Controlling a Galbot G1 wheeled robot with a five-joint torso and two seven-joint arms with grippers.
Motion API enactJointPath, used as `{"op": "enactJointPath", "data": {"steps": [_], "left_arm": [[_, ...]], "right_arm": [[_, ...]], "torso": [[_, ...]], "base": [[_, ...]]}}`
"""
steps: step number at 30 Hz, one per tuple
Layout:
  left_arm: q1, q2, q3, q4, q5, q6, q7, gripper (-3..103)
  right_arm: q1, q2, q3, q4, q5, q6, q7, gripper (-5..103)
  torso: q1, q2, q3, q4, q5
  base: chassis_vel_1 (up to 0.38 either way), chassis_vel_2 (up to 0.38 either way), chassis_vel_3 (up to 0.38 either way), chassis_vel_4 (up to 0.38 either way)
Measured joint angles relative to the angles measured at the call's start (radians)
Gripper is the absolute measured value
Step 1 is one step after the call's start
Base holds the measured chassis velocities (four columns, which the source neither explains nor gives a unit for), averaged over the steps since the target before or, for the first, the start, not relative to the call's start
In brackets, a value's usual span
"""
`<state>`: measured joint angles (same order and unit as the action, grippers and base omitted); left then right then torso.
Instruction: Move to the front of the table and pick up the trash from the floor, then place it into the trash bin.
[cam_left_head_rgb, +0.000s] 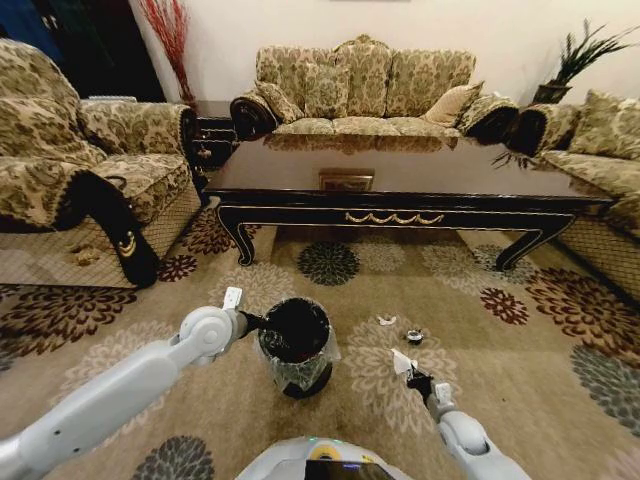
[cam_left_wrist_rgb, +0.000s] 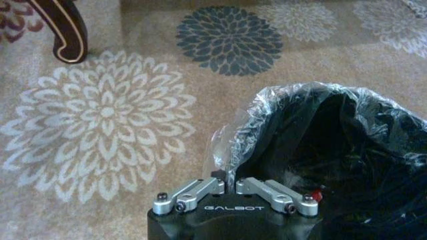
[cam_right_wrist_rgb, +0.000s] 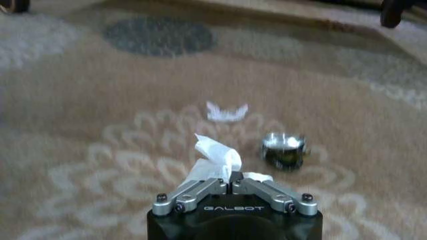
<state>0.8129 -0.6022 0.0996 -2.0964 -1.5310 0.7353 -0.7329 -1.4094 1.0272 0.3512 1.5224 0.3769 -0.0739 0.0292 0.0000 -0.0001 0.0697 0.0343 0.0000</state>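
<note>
Illumination is even, warm indoor light with no visible source. The head view is wide-angle: straight lines bow toward the edges, most strongly at 3 and 9 o'clock, where the sofas curve. The glossy table (cam_left_head_rgb: 420, 178) top mirrors the sofa (cam_left_head_rgb: 365, 85) behind it and carries a pale sheen. A soft shadow lies on the carpet (cam_left_head_rgb: 520, 350) under the table. The trash bin (cam_left_head_rgb: 296, 345) liner shows small glints at its rim, and its interior is dark. The right wrist view is soft throughout, with blur strongest toward 12 o'clock. The left wrist view is sharper.
</note>
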Motion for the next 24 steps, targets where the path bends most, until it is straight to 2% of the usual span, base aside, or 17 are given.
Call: {"op": "enactJointPath", "data": {"steps": [7, 10, 15, 22, 24], "left_arm": [[-0.057, -0.017, 0.072, 0.004, -0.001, 0.000, -0.023, 3], [-0.106, -0.028, 0.137, 0.012, -0.002, 0.000, -0.028, 3], [-0.168, -0.045, 0.204, 0.028, -0.007, 0.000, -0.031, 3], [-0.324, -0.115, 0.349, 0.076, -0.032, 0.000, -0.051, 3], [-0.341, -0.130, 0.364, 0.082, -0.034, 0.000, -0.056, 3]], "right_arm": [[-0.061, -0.019, 0.060, 0.187, 0.054, -0.035, 0.024, 0], [-0.078, -0.015, 0.090, 0.292, 0.111, -0.065, 0.052, 0], [-0.106, -0.018, 0.129, 0.386, 0.131, -0.074, 0.061, 0], [-0.186, -0.046, 0.203, 0.616, 0.183, -0.098, 0.072, 0], [-0.194, -0.048, 0.208, 0.643, 0.188, -0.103, 0.076, 0]], "torso": [[0.000, 0.000, 0.000, -0.0001, 0.0001], [0.000, 0.000, 0.000, 0.0002, 0.0001], [0.000, 0.000, 0.000, 0.0002, 0.0001], [0.000, 0.000, 0.000, 0.0002, 0.0002], [0.000, 0.000, 0.000, 0.0002, 0.0002]], "base": [[0.000, 0.000, 0.000, 0.000], [0.000, 0.000, 0.000, 0.000], [0.000, 0.000, 0.000, 0.000], [0.000, 0.000, 0.000, 0.000], [0.000, 0.000, 0.000, 0.000]]}}
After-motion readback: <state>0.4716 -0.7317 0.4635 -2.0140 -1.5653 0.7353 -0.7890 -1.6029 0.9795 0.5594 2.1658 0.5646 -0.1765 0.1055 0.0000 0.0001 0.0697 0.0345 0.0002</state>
